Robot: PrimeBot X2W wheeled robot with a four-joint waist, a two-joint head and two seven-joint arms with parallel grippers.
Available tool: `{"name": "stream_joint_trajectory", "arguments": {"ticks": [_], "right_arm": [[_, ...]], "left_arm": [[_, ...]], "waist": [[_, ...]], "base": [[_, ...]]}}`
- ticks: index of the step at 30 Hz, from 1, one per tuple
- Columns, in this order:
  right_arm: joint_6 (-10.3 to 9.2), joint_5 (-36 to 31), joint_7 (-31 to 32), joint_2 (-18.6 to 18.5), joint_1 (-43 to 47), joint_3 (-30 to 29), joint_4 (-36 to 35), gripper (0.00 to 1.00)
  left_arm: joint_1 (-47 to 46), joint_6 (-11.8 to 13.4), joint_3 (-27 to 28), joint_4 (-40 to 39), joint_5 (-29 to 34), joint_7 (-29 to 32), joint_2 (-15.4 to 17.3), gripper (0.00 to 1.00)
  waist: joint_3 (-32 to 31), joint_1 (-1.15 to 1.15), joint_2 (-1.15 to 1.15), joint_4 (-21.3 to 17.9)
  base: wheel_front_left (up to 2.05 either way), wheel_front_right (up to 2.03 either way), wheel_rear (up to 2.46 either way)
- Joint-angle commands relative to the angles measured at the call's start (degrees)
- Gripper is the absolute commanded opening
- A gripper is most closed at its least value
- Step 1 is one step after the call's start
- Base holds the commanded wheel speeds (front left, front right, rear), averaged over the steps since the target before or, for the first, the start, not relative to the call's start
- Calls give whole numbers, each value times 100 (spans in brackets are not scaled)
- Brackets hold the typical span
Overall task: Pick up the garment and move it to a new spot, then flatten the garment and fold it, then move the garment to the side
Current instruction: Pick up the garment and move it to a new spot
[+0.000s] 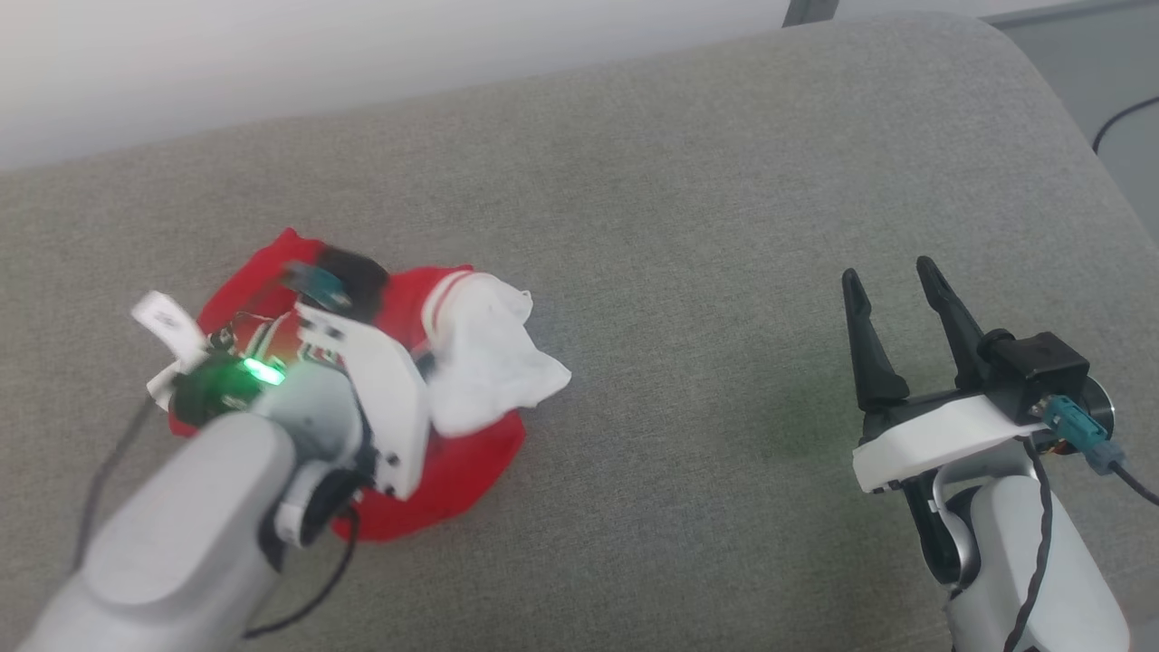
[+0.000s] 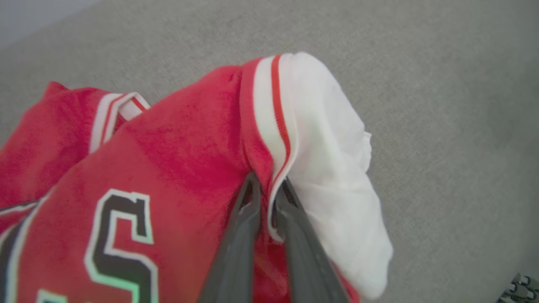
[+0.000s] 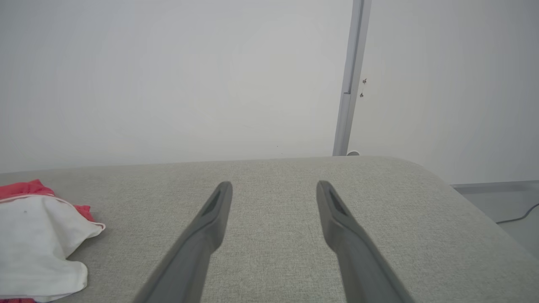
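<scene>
My left gripper (image 2: 269, 182) is pinched almost closed on the garment (image 2: 189, 139), gripping the striped seam where white sleeve meets red body. The garment sits crumpled on the left part of the grey cushion (image 1: 688, 208). My right gripper (image 1: 887, 272) is spread wide with nothing in it, well apart on the right.

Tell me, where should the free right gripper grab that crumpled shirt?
Probably the white sleeve of the shirt, coming in low from the robot's right. It flops out loose toward the open right gripper, its edge sticking out past the red cloth, while the left gripper pinches the striped seam beside it.
</scene>
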Motion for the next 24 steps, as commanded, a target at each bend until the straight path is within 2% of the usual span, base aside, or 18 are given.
{"name": "stream_joint_trajectory", "arguments": {"ticks": [1, 8, 11, 14, 15, 16, 17, 24], "right_arm": [[0, -1, -49, 16, -46, 13, 21, 100], [0, -31, -57, 45, -107, 44, 72, 100], [0, -28, -59, 58, -154, 69, 86, 100], [0, -29, -58, 67, -165, 69, 83, 100], [0, -33, -58, 69, -168, 65, 84, 100], [0, -35, -58, 69, -169, 55, 88, 100], [0, -41, -58, 67, -165, 42, 95, 100], [0, -84, -59, -12, -52, -58, 112, 100]], "left_arm": [[53, -56, -67, 94, -2, -5, -41, 0], [47, -274, -423, 1040, 6, 25, -451, 0], [38, -372, -552, 1439, 30, 7, -602, 7], [-13, -495, -643, 1741, 41, -31, -724, 25], [-38, -527, -663, 1817, 36, -57, -768, 44], [-78, -572, -674, 1873, 37, -81, -803, 96], [-111, -605, -668, 1907, 37, -126, -825, 100], [-316, -799, -513, 1784, 37, -596, -813, 100]], "waist": [[14, 0, 0, -13], [77, 0, 0, -60], [107, 0, 0, -75], [121, 0, 0, -71], [119, 0, 0, -63], [109, 0, 0, -50], [89, 0, 0, -28], [-150, 0, 0, 233]], "base": [[0, 0, 0], [0, 0, 0], [0, 0, 0], [0, 0, 0], [0, 0, 0], [0, 0, 0], [0, 0, 0], [0, 0, 0]]}}
